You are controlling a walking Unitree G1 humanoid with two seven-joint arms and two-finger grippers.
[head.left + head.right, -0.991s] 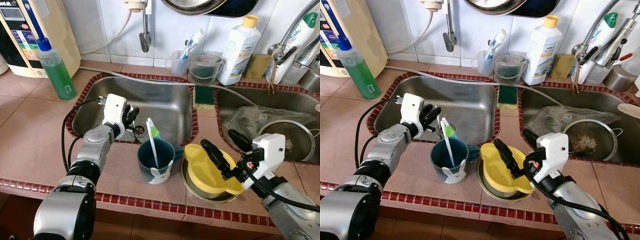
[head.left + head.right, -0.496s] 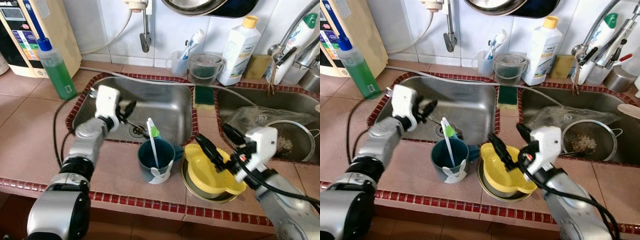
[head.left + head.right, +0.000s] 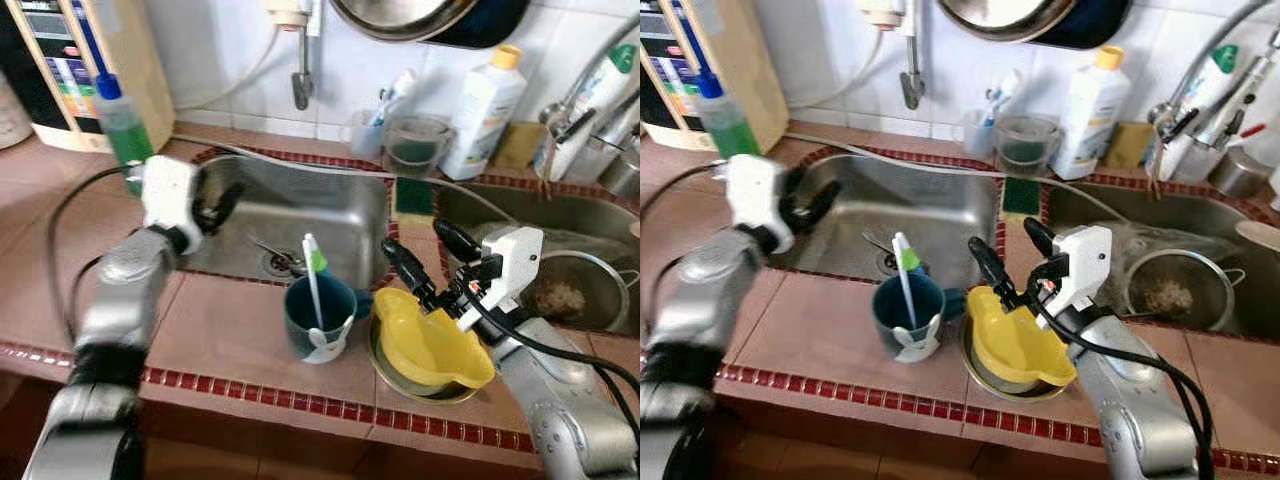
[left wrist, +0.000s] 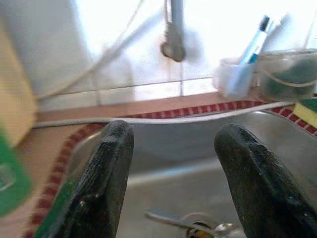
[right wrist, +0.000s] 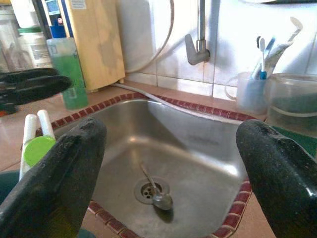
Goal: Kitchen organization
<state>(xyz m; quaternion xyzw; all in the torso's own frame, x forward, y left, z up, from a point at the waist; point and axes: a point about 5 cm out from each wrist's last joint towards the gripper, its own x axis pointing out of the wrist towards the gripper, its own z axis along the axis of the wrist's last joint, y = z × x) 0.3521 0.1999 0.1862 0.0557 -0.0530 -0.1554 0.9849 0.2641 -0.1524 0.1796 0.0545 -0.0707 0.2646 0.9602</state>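
Likely target: the spoon (image 5: 157, 191) lying in the bottom of the left sink basin (image 3: 330, 215), bowl end at the drain (image 5: 146, 189), handle running away from the drain toward the basin's left-rear, so its long axis lies diagonal across the floor of the basin. That is a guess from a vague task.

Left gripper (image 3: 213, 207) hangs over the basin's left rim, fingers spread wide, empty; in its wrist view the spoon handle sits low between the two fingers, so it lies ahead and below. Right gripper (image 3: 417, 262) hovers above the counter strip just right of the basin, over the yellow bowl (image 3: 432, 345), also wide open and holding nothing; the spoon is forward-left and lower from it. Left arm looks nearer, and a move ahead, right and down into the basin would reach it.

In the way: little inside the basin. On the front counter the dark teal cup (image 3: 316, 318) with a white and green toothbrush (image 3: 312, 282) stands just beside the yellow bowl, which sits in a metal dish (image 3: 385, 372); the toothbrush sticks up near the right arm's path.

Further out: green soap bottle (image 3: 122, 118) at rear left, green sponge (image 3: 412, 192) on the divider, white detergent bottle (image 3: 484, 98), clear container (image 3: 414, 145), and a strainer (image 3: 565, 290) in the right basin.
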